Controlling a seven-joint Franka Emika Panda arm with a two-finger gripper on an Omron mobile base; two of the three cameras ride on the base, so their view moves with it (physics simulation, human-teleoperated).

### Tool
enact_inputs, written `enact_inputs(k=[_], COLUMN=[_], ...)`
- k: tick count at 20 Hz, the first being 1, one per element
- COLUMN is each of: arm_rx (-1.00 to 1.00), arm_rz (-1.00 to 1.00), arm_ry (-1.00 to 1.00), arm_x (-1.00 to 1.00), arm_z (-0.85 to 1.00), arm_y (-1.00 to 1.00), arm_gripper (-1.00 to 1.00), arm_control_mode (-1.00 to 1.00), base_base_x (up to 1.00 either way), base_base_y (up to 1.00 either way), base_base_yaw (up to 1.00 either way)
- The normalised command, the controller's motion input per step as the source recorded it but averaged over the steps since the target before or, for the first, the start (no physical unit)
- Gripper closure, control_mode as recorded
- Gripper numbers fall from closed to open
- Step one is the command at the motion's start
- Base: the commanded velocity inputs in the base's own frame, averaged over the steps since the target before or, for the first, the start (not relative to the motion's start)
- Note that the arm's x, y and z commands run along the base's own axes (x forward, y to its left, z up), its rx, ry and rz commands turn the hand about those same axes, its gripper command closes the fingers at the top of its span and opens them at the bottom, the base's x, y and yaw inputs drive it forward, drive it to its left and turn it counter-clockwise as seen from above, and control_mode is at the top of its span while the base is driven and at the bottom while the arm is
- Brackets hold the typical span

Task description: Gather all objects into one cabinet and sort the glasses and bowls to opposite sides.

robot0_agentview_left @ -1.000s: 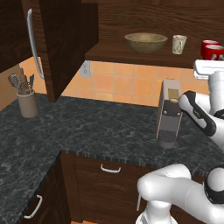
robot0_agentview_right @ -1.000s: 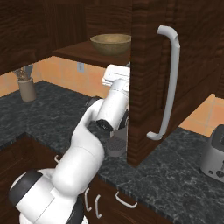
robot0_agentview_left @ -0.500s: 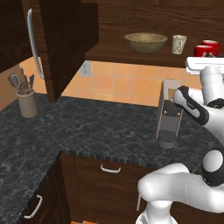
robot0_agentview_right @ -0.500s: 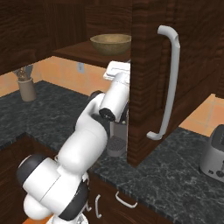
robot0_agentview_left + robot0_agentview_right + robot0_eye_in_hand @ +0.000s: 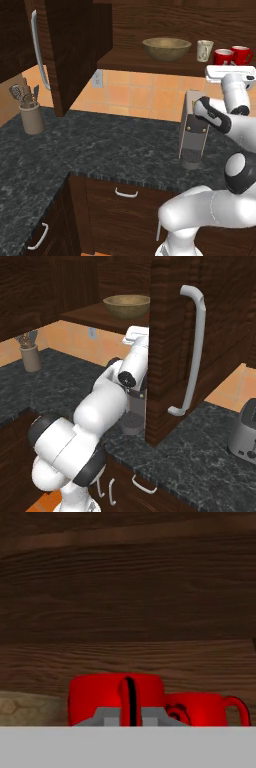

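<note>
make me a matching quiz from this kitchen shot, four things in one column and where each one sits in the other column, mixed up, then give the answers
Things:
1. tan bowl
2. white patterned mug
3. utensil holder
4. toaster

Places:
A. on the counter at the far left, under the open cabinet door
B. on the cabinet shelf, leftmost of the things there
C. on the counter at the far right, past the long bar handle
D. on the cabinet shelf, between the bowl and the red cups

Pairs: 1-B, 2-D, 3-A, 4-C

text: none legible | white patterned mug [image 5: 204,50]: markings perhaps pattern, too small to read
</note>
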Motion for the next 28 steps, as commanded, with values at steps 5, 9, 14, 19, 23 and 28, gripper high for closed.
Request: enact_inputs(k=[5,9,14,19,23,28], arm_rx=[0.00,0.01,0.00,0.00,0.00,0.00], arm_rz=[-0.01,-0.06,-0.09,-0.09,-0.04,0.00], arm_ry=[0.00,-0.02,-0.07,-0.08,-0.13,-0.14], arm_x=[0.71,0.60,0.41,0.34,0.11,0.00], arm_z=[-0.35,-0.25,-0.32,-0.33,-0.39,-0.33], arm_y=[-0.05,-0.05,-0.06,-0.05,0.11,0.00], arm_gripper=[1.00,1.00,1.00,1.00,-1.00,-1.00], arm_control_mode=[-1.00,-1.00,-1.00,-1.00,-1.00,-1.00], base_base_x=[0.00,0.00,0.00,0.00,0.00,0.00], base_base_y=[0.00,0.00,0.00,0.00,0.00,0.00], base_base_yaw=[0.00,0.00,0.00,0.00,0.00,0.00])
